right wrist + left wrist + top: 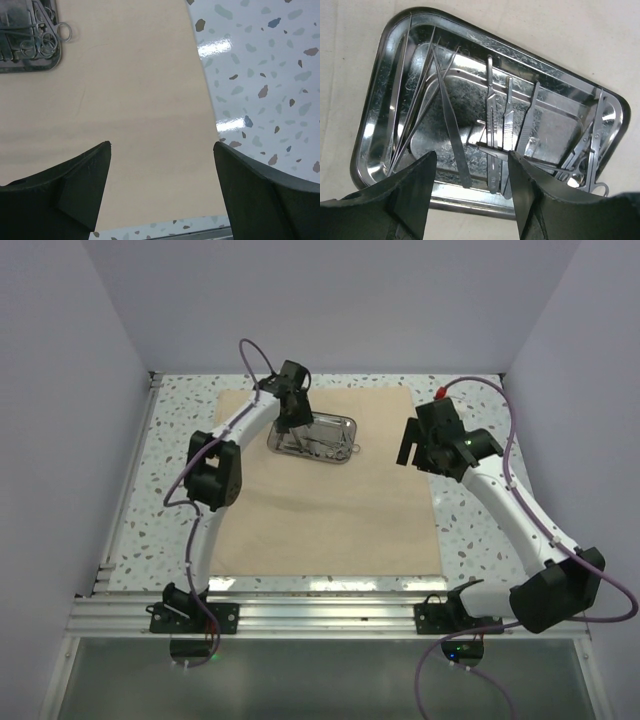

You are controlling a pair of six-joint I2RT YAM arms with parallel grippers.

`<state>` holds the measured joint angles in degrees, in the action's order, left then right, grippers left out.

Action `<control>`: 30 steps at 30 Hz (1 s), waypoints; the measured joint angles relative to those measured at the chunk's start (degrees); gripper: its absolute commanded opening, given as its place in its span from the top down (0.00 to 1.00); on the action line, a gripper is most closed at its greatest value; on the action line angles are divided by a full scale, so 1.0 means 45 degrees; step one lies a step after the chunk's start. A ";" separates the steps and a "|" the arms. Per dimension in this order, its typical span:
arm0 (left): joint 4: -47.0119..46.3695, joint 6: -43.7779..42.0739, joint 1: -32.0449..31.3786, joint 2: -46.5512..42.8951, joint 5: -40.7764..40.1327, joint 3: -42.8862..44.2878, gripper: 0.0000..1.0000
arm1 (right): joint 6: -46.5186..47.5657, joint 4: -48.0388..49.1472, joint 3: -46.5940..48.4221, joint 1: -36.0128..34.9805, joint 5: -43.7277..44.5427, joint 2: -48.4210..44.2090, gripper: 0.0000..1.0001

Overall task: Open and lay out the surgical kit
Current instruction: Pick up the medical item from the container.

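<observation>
The beige-tan cloth wrap lies spread flat on the table. The shiny steel tray sits on its far middle and holds several slim silver instruments. In the left wrist view the tray shows tweezers, scalpel handles and scissors inside. My left gripper is open and empty, over the tray's left part. My right gripper is open and empty above the cloth near its right edge; the tray's corner shows at upper left.
The speckled white tabletop surrounds the cloth. White walls stand on three sides. A metal rail runs along the near edge by the arm bases.
</observation>
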<state>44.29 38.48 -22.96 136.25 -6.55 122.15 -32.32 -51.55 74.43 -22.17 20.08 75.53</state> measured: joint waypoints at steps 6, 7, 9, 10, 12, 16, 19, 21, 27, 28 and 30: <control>0.0073 0.0335 -0.0015 0.0957 -0.0651 0.0583 0.42 | -0.0015 -0.0092 -0.0520 0.0000 -0.0010 0.0005 0.14; 0.0078 0.0335 -0.0019 0.1180 -0.0714 0.0782 0.43 | -0.0010 -0.0102 -0.0646 0.0000 -0.0010 -0.0015 0.14; 0.0049 0.0355 -0.0024 0.1443 -0.0860 0.1302 0.46 | -0.0010 -0.0170 -0.0874 0.0000 0.0000 -0.0073 0.14; 0.0039 0.0369 -0.0024 0.1545 -0.0928 0.1472 0.51 | -0.0005 -0.0180 -0.0981 0.0000 0.0010 -0.0126 0.14; 0.0015 0.0442 -0.0024 0.1690 -0.0996 0.1608 0.54 | -0.0005 -0.0282 -0.1117 0.0000 0.0058 -0.0262 0.13; 0.0000 0.0544 -0.0024 0.1817 -0.1127 0.1710 0.69 | 0.0019 -0.0374 -0.1311 0.0000 0.0321 -0.0588 0.13; 0.0000 0.0544 -0.0024 0.1836 -0.1195 0.1724 0.85 | 0.0058 -0.0379 -0.1379 0.0000 0.0432 -0.0661 0.13; 0.0019 0.0549 -0.0019 0.1841 -0.1229 0.1719 1.00 | 0.0087 -0.0379 -0.1394 0.0005 0.0442 -0.0656 0.13; -0.0267 0.0107 -0.0010 0.1617 -0.1205 0.1273 1.00 | 0.0102 -0.0379 -0.1384 0.0000 0.0471 -0.0622 0.13; -0.0306 -0.0034 -0.0010 0.1501 -0.1195 0.1093 1.00 | 0.0102 -0.0374 -0.1379 0.0000 0.0466 -0.0612 0.13; -0.0301 -0.0257 -0.0010 0.1263 -0.1103 0.0801 1.00 | 0.0102 -0.0369 -0.1379 0.0000 0.0452 -0.0607 0.14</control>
<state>42.94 37.32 -23.00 141.93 -11.51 125.75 -31.86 -53.21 68.23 -22.17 22.11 72.79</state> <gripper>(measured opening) 0.034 0.866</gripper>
